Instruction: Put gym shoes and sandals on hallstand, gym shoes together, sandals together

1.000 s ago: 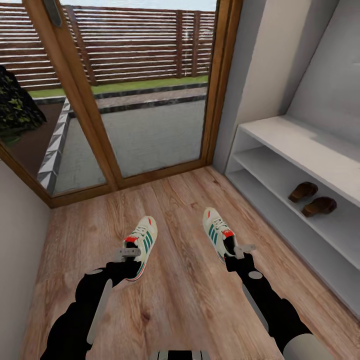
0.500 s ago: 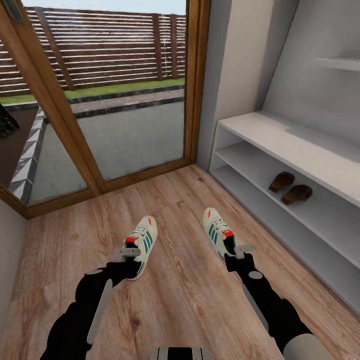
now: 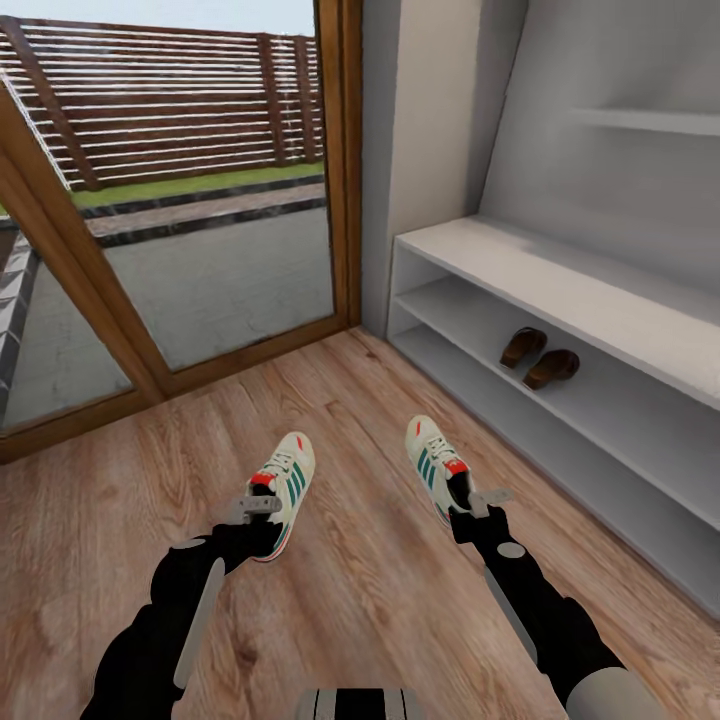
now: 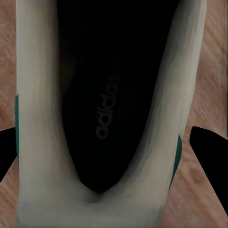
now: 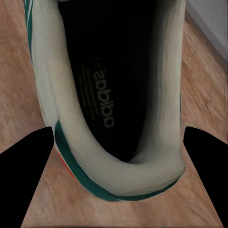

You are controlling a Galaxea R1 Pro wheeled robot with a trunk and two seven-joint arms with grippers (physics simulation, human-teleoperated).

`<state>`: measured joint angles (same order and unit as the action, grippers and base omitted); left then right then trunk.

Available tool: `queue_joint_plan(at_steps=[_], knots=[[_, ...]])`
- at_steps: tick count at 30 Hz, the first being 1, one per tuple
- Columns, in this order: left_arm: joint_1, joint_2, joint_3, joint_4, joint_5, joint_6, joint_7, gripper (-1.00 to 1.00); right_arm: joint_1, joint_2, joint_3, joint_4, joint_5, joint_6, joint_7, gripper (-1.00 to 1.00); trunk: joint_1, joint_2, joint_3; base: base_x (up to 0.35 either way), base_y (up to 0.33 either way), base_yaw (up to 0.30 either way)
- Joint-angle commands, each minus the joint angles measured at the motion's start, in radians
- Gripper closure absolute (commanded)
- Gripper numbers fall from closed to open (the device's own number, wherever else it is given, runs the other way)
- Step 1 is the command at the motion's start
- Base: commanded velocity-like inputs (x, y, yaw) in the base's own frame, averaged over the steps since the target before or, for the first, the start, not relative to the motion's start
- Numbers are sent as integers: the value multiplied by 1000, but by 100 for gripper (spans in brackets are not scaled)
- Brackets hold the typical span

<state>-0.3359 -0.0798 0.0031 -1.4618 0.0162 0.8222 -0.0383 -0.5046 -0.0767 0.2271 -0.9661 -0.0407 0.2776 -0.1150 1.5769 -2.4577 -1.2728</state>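
Note:
I hold one gym shoe in each hand above the corridor floor. My left gripper is shut on the heel of the left gym shoe; its fingers flank the cream heel collar. My right gripper is shut on the heel of the right gym shoe, whose white and teal heel sits between the fingers. The two brown sandals lie side by side on the middle tier of the hallstand, to my right.
A wood-framed glass door closes the corridor ahead on the left, with a white wall section beside it. A floating shelf hangs above the rack. The rack's lowest tier runs along the floor on the right.
The whole view has swung right, so the rack and sandals sit nearer the picture's middle and the door has slid left. Both arms and their shoes keep the same pose.

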Motion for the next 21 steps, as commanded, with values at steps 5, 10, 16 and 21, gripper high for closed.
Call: queue_joint_plan(at_steps=[5,10,16,21], knots=[[0,0,0,0,1,0,0,100,0,0,0,0,1,0,0,100,19,-35,-11,0,0,-225],[0,0,0,0,1,0,0,100,0,0,0,0,1,0,0,100,25,-43,-24,0,0,-225],[0,0,0,0,1,0,0,100,0,0,0,0,1,0,0,100,28,-45,-41,0,0,-225],[0,0,0,0,1,0,0,100,0,0,0,0,1,0,0,100,30,-46,-55,0,0,-225]])
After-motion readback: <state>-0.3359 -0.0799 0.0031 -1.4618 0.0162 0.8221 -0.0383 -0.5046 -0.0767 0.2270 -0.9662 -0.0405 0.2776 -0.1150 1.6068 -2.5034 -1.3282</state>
